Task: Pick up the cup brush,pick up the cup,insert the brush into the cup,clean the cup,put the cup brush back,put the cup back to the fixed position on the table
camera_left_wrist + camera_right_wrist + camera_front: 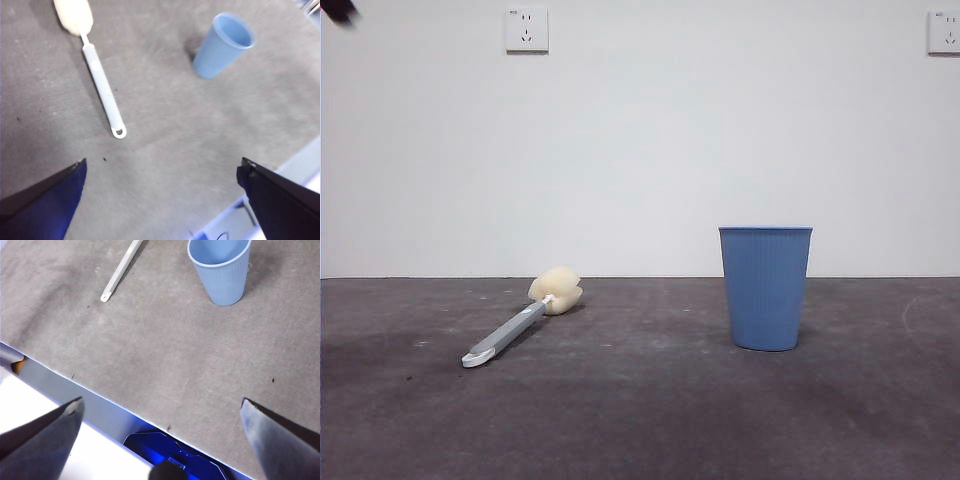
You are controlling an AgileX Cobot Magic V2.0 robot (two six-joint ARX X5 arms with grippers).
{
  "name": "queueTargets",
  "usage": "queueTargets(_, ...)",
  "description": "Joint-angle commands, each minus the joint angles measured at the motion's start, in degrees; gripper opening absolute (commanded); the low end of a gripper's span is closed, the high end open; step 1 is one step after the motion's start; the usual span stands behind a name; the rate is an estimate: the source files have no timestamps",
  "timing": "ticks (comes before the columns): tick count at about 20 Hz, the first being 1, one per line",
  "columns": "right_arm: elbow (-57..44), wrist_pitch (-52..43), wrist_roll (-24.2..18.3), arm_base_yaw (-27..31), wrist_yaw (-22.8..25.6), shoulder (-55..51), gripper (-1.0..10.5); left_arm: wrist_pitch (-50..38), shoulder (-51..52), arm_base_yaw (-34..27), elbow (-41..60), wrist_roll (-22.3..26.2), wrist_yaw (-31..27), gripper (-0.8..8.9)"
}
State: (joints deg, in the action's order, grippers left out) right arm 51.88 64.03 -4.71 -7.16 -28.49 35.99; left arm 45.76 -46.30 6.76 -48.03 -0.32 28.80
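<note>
The cup brush (515,325) lies flat on the table (640,420) at the left, its cream sponge head (556,290) toward the wall and its whitish handle tip toward the camera. The blue ribbed cup (766,287) stands upright at the right, empty. The left wrist view shows the brush (102,87) and the cup (222,45) below my open left gripper (160,195), which hangs well above the table. My right gripper (160,435) is open too, high over the table's front edge, with the cup (221,270) and the brush handle (120,271) farther in.
A white wall with two sockets (526,29) stands behind the table. A black arm tip (338,10) shows at the top left corner. The table's pale front edge (75,385) and a blue part below it show in the right wrist view.
</note>
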Motion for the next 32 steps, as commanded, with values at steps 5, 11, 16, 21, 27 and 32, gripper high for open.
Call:
queueTargets(5, 0.15, -0.35, 0.35, -0.11, -0.04, 0.02, 6.3, -14.21, -19.15, 15.17, -1.31, -8.09, -21.84, 5.1)
queueTargets(11, 0.15, -0.37, 0.39, -0.11, -0.02, 0.13, 6.3, -17.62, -38.18, 20.35, -9.62, -8.74, -30.36, 5.03)
queueTargets(16, 0.15, -0.37, 0.39, -0.11, -0.02, 0.72, 6.3, -19.82, -48.11, 21.03, -13.6, -8.98, -33.35, 5.02)
queueTargets(21, 0.15, -0.5, 0.39, -0.11, -0.02, 0.79, 6.3, -23.02, -52.22, 21.03, -13.6, -10.95, -33.79, 5.01)
queueTargets(27, 0.15, -0.52, 0.39, -0.11, -0.02, 0.76, 6.3, -23.96, -54.9, 21.03, -13.6, -12.33, -34.71, 5.01)
queueTargets(32, 0.15, -0.5, 0.39, -0.11, -0.02, 0.76, 6.3, -24.24, -55.54, 21.03, -13.6, -13.66, -34.73, 4.83)
